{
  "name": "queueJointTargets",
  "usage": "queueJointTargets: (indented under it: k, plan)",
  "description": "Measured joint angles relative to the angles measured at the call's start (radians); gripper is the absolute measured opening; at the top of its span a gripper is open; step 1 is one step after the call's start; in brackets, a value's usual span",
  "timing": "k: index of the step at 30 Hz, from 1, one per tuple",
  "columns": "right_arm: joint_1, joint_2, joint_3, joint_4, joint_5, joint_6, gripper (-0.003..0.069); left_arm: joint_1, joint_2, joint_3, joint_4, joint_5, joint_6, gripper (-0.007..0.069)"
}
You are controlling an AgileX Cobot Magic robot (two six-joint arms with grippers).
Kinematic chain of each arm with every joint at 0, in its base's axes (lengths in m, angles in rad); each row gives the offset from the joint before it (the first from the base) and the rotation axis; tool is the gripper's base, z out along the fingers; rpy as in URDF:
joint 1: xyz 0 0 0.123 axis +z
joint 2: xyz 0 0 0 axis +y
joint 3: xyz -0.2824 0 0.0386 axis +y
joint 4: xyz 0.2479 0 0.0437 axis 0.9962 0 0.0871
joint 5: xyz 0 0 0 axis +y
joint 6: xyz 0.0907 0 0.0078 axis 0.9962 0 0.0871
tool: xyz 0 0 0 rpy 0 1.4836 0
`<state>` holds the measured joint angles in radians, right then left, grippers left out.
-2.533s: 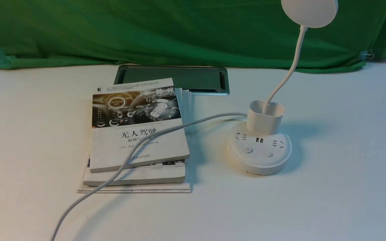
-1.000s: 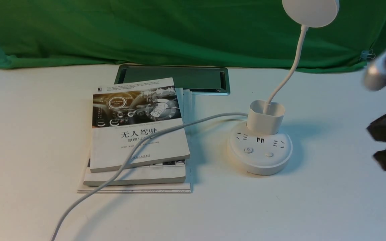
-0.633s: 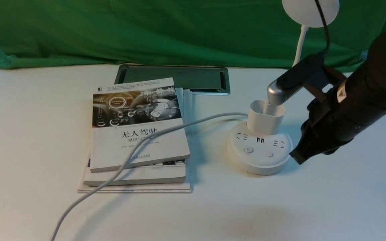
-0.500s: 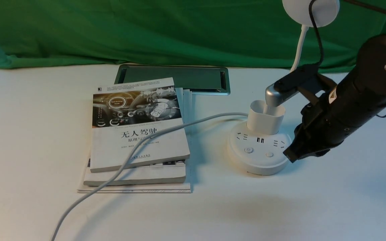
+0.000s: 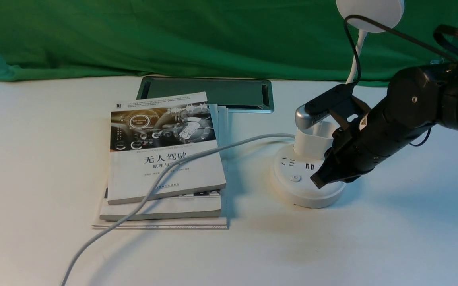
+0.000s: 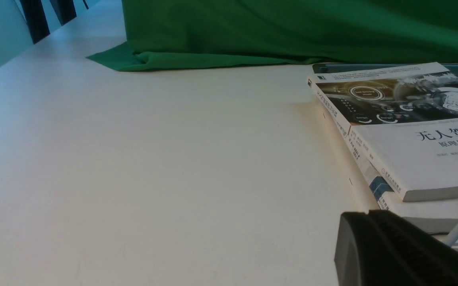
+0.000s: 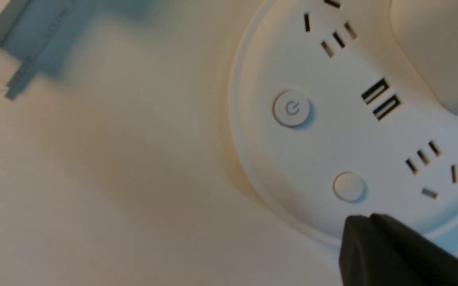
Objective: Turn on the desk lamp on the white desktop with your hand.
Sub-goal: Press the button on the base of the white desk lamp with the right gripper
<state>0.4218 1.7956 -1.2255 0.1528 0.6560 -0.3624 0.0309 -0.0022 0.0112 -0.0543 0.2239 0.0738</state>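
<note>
The white desk lamp stands on the white desktop, with its disc head at the top edge, a cup holder and a round puck base. The base's power button shows left of my right gripper. That gripper is shut, empty, and its tip hovers over the base, covering the plain button in the front view. In the right wrist view the tip sits just short of the plain button, with the power button farther off. My left gripper is shut, low over the desktop beside the books.
A stack of books lies left of the lamp, with the lamp's white cable draped across it toward the front edge. A silver-framed dark hatch sits behind the books. Green cloth covers the back.
My right arm has come in from the right edge and swung left and down; its shut tip now sits over the lamp base's right side. The lamp head is still unlit.
</note>
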Motion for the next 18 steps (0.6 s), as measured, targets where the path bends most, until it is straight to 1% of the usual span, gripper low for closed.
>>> queueJointTargets:
  k: [8,18]
  plan:
    - [0.0,0.06,0.0,-0.021,-0.085,0.027,0.0029,0.0,0.0,0.0,0.001,0.0,0.0,0.0021]
    - [0.0,0.089,-0.002,-0.025,-0.088,0.029,0.0029,0.0,0.0,0.0,0.001,0.0,0.0,0.0021]
